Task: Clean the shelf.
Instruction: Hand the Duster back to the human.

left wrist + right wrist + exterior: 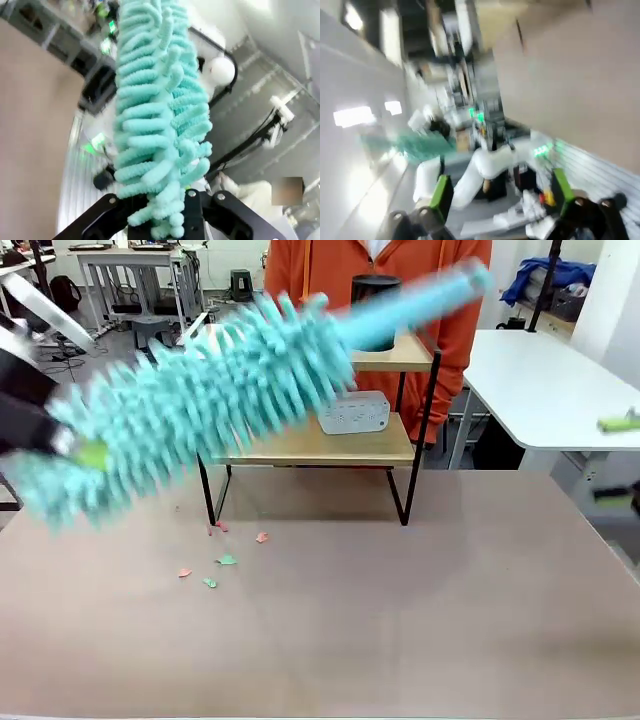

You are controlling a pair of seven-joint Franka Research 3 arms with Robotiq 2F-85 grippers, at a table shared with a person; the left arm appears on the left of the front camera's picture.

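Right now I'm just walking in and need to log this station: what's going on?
The left end effector is shut on a teal fluffy duster, held in the air in front of the shelf. A grey box sits on the lower board, and paper scraps lie on the table. A person stands behind. The right end effector is open.

No legible text, label, brand, number or sign is recorded. Faint markings on the white box [353, 412] on the shelf [330, 445] are too small to be read.
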